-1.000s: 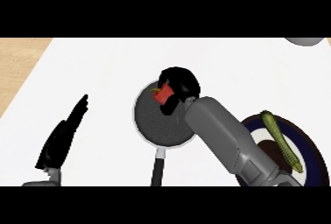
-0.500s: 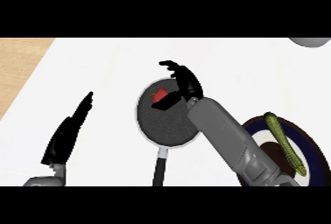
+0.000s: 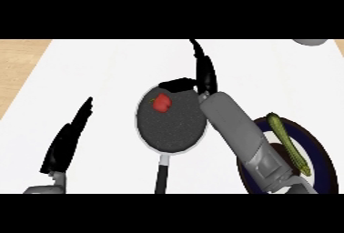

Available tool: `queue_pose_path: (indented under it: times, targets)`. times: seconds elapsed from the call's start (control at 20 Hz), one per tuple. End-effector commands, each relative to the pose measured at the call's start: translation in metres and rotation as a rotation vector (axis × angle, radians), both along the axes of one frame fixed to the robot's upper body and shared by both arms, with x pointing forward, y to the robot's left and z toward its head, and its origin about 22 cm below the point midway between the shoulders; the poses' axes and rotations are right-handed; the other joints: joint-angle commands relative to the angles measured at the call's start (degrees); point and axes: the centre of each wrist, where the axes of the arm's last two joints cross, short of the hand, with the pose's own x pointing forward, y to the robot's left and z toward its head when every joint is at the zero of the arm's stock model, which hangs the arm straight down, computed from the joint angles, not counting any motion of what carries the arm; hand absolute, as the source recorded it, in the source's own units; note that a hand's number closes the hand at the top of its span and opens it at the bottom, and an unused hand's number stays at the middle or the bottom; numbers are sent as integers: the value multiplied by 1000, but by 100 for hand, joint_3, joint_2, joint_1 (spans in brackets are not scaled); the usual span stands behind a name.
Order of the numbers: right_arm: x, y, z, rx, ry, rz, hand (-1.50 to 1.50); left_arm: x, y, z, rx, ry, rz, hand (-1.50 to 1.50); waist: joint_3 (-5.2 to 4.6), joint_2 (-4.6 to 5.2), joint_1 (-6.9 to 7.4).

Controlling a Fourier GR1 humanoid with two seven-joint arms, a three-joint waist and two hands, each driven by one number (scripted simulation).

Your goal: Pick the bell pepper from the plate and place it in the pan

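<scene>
pepper: small red bell pepper (image 3: 161, 103) is sitting in the round dark pan (image 3: 168, 133)
hand: black right hand (image 3: 205, 75) is hovering alongside, fingers straight

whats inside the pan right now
One red bell pepper lies inside the pan, toward its far side, with nothing holding it. The open right hand and its forearm cover the pan's far-right rim, so that strip of the inside cannot be seen.

Matt speckled pan (image 3: 168, 132) — glossy pepper (image 3: 162, 103)
</scene>
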Motion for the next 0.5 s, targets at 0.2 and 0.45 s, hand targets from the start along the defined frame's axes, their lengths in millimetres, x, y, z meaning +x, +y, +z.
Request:
queue_pose_path:
  times: [0.2,0.45]
  targets:
    - [8,-85,-31,112,-75,-129,-150,-18,7,-5,-13,2,47,0,0,-71,-315]
    - [9,-156,-26,68,-141,-113,-150,-26,16,-13,-15,14,73,0,-5,-100,-410]
